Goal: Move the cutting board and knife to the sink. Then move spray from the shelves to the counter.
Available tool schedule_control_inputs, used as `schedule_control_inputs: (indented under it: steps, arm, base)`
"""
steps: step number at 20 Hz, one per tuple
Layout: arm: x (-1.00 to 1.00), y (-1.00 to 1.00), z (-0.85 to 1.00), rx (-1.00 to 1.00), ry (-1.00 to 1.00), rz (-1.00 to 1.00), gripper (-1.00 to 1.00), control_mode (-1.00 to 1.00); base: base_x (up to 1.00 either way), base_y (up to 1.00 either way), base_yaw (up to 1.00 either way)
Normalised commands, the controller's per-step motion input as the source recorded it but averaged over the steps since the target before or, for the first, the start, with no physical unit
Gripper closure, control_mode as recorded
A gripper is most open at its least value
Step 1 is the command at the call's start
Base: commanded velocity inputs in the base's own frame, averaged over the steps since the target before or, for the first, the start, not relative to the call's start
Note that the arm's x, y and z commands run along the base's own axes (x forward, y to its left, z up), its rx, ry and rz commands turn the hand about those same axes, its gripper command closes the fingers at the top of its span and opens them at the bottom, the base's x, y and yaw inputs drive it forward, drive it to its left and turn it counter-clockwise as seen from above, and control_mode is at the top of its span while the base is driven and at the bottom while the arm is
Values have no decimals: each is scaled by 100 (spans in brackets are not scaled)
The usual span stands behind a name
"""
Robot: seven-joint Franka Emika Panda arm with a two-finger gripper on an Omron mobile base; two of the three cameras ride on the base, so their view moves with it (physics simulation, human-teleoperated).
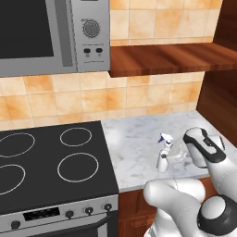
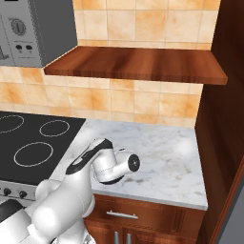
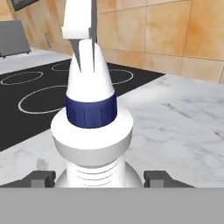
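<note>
The spray (image 1: 163,156) stands upright on the counter (image 1: 139,136), near its front edge and right of the stove. It is a white bottle with a dark blue collar and a pale trigger head (image 3: 91,109). My gripper (image 1: 170,156) reaches in from the right at the bottle's lower body. In the hand view my gripper (image 3: 99,177) has a fingertip (image 3: 42,177) tight against each side of the base, so it is shut on the bottle. The shelves (image 1: 171,58) hang bare above. The cutting board, knife and sink are out of view.
A black stovetop (image 1: 51,157) borders the counter on the left, with a microwave (image 1: 46,32) above it. A dark wooden cabinet side (image 2: 221,143) walls off the counter's right end. Tiled wall runs behind.
</note>
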Motion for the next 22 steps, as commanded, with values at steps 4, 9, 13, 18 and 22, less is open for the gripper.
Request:
schedule_control_inputs:
  steps: [4,9,13,18,22]
  arm:
    - [15,17,-27,-7,-9,0,100,-100]
    - [9,20,-29,-11,-7,0,100,-100]
    - [3,18,-38,-11,-5,0,100,-100]
    - [0,5,-46,-1,-1,0,100,-100]
    - [-5,3,-56,0,-3,0,100,-100]
  base:
    - [0,0,0]
    - [0,0,0]
    - [0,0,0]
    - [0,0,0]
    - [0,0,0]
